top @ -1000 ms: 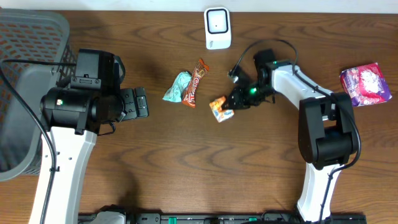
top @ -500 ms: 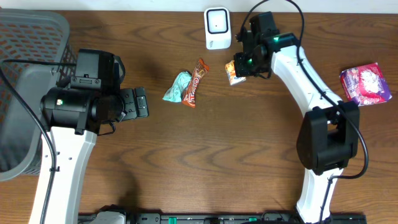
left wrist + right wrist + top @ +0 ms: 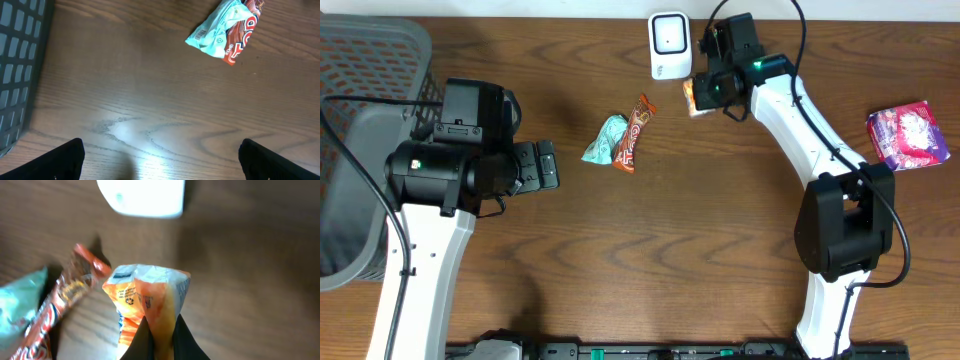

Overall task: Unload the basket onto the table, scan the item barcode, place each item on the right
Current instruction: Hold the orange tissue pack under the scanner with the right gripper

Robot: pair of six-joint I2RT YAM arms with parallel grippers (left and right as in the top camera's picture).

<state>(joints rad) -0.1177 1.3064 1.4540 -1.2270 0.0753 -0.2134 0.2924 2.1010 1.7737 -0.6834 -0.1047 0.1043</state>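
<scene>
The orange packet (image 3: 691, 97) is just beside the white scanner (image 3: 670, 45), at its lower right corner. The right tool (image 3: 160, 331) is closed tight on one end of this packet, and the rest of the packet stands out from the fingers. More to the left, a teal packet (image 3: 606, 139) and a red bar (image 3: 634, 133) lie on the tabletop (image 3: 670, 250), touching each other. The left tool (image 3: 160, 165) is wide and holds nothing; it is near the grey basket (image 3: 360, 60). A purple packet (image 3: 908, 134) lies far to the right.
</scene>
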